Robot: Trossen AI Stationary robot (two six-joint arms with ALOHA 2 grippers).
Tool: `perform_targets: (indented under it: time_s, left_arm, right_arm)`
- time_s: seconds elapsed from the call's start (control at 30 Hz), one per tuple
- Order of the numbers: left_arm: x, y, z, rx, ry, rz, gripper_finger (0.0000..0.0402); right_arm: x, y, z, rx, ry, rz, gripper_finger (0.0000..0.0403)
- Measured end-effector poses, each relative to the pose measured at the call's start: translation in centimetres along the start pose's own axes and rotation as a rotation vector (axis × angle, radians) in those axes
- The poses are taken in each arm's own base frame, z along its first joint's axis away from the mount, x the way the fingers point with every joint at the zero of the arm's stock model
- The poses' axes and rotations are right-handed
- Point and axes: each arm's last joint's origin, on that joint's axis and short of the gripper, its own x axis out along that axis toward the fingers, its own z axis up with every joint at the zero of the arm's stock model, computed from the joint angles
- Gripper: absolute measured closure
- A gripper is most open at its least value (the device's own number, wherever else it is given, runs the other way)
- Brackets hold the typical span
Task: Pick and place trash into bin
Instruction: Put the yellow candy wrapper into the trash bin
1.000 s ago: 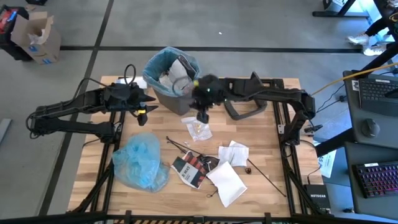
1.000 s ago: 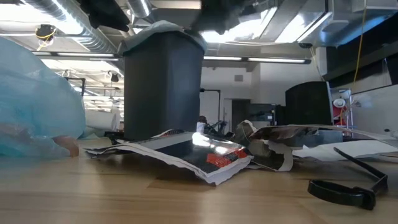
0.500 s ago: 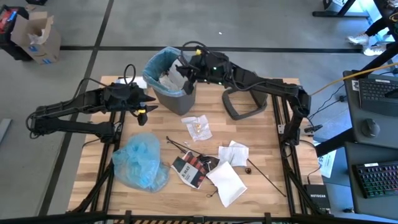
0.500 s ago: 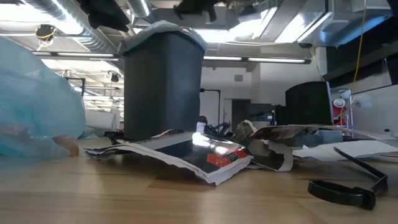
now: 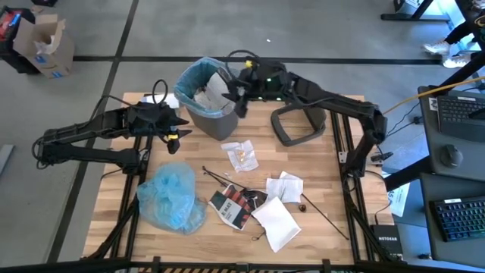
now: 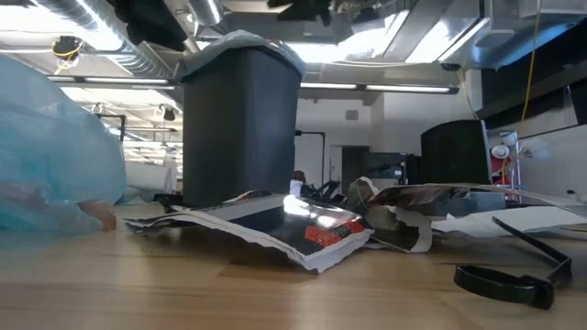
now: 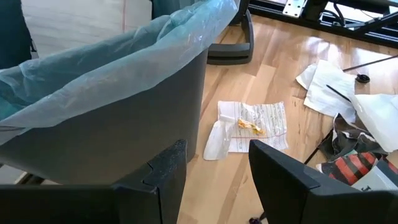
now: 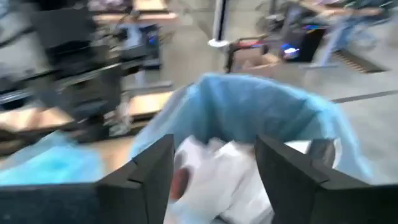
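Right gripper (image 5: 236,97) hovers over the right rim of the bin (image 5: 198,114), fingers spread, nothing between them; white crumpled paper (image 8: 230,180) lies inside the blue liner (image 7: 118,68) below. Left gripper (image 5: 180,125) waits just left of the bin, jaws parted, empty. Bin stands at table's far edge. Loose trash nearer: clear wrap (image 5: 241,155), printed packet (image 5: 233,206), white mailers (image 5: 276,221), blue bag (image 5: 171,197). Grey lid (image 5: 297,125) right of bin.

Robotics lab: ceiling ducts (image 6: 83,23), workstations (image 5: 455,136).
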Motion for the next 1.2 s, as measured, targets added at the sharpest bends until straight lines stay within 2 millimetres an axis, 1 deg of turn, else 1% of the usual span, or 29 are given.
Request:
perform_targets:
  time_s: [0.07,0.13,0.27,0.33,0.47,0.53,0.63,0.77,0.83,1.0,1.1,1.2]
  left_arm:
    - [0.0,0.0,0.1,-0.001,-0.005,-0.001,0.0235]
    - [0.0,0.0,0.1,0.000,-0.007,-0.001,0.0235]
    - [0.0,0.0,0.1,0.006,-0.009,-0.001,0.0235]
    - [0.0,0.0,0.1,0.010,-0.013,-0.002,0.0235]
    - [0.0,0.0,0.1,0.024,-0.014,-0.001,0.0235]
    - [0.0,0.0,0.1,0.025,-0.014,-0.001,0.0235]
    - [0.0,0.0,0.1,0.035,-0.013,-0.001,0.0235]
    - [0.0,0.0,0.1,0.051,-0.013,-0.001,0.0235]
    - [0.0,0.0,0.1,0.051,-0.014,-0.001,0.0235]
    - [0.0,0.0,0.1,0.051,-0.014,-0.001,0.0235]
    - [0.0,0.0,0.1,0.050,-0.012,-0.001,0.0235]
    - [0.0,0.0,0.1,0.049,-0.008,-0.001,0.0235]
  right_arm:
    - [-1.2,0.9,-0.1,-0.002,0.062,0.050,0.0184]
    - [-2.1,2.0,-0.8,-0.006,0.168,0.087,0.0185]
    - [-3.0,4.3,-3.0,-0.038,0.418,0.121,0.0200]
    - [-2.7,5.4,-4.5,-0.063,0.527,0.124,0.0211]
    - [-0.7,7.4,-8.6,-0.108,0.666,0.155,0.0229]
    - [0.5,8.2,-10.5,-0.138,0.672,0.174,0.0234]
    - [2.0,8.8,-13.7,-0.227,0.692,0.213,0.0237]
    - [4.1,9.1,-17.9,-0.359,0.705,0.265,0.0237]
    - [5.3,9.2,-19.1,-0.397,0.674,0.275,0.0237]
    - [8.3,9.6,-22.5,-0.466,0.688,0.293,0.0237]
    - [9.2,9.7,-24.0,-0.494,0.736,0.312,0.0237]
    - [9.4,9.7,-24.9,-0.499,0.782,0.323,0.0237]
